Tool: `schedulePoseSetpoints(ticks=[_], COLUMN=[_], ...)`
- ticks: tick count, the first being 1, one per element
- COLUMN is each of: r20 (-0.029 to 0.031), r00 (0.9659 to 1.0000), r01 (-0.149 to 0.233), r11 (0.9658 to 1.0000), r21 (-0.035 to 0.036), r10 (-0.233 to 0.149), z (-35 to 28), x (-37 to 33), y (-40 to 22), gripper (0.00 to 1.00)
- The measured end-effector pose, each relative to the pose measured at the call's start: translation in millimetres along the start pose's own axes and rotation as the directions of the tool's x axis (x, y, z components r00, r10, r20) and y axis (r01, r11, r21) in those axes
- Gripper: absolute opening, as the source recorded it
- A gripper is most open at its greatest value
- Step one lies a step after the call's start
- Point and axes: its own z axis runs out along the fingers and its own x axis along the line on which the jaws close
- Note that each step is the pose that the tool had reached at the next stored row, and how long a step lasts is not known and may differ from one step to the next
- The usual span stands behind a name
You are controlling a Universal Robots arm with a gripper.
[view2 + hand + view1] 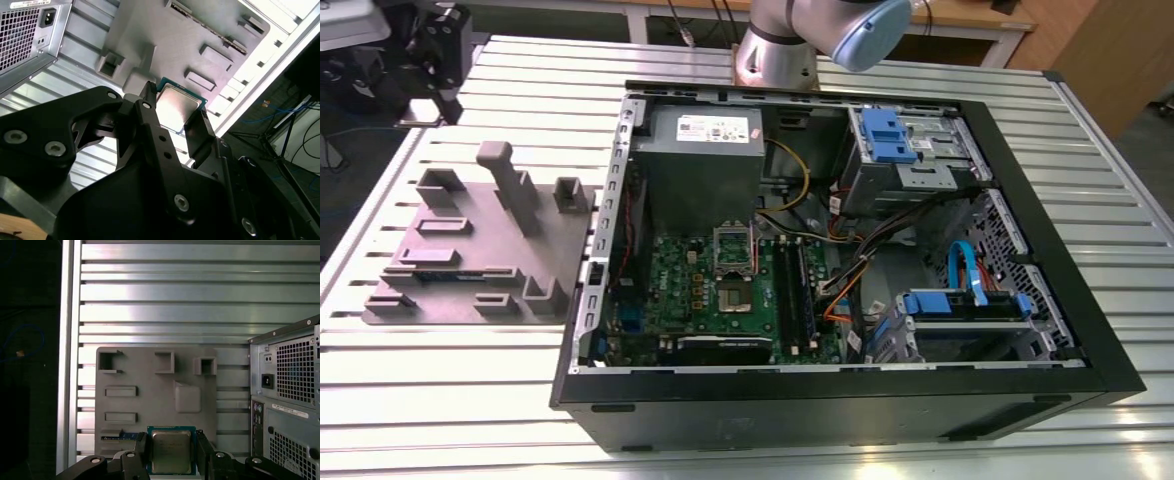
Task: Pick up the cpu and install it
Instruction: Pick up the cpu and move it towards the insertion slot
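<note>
The tool (pixel 172 452) is closed most of the way, its two fingers (pixel 204 452) pressed on opposite edges of the cpu (pixel 171 450). In both wrist views the chip hangs between them, metal lid toward the cameras, well clear of the grey tray (pixel 150 405) beneath.

The cpu looks light, stiff and flat. Its lid is smooth and its edges thin, so the grip probably has little purchase and a knock could twist it. The underside is likely delicate, which makes the green edges the right place to hold.

The tray lies on the slatted surface (pixel 454 400), just beside the case (pixel 854 400) on the exterior view's left. Inside the case lies the motherboard (pixel 680 270), with the socket (pixel 738 297) near its middle; the socket's frame seems raised. Memory sticks (pixel 787 285) stand just beside the socket, loose cables (pixel 854 270) run near them, and the power supply (pixel 700 135) and the case walls hem the board in.
</note>
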Motion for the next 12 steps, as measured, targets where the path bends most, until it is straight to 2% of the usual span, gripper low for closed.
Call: schedulePoseSetpoints(ticks=[12], r20=[0.0], r00=[1.0], r01=[0.0], r11=[1.0], r21=[0.0], r10=[0.0], z=[0.1], x=[-3.8], y=[0.0], gripper=[0.47])
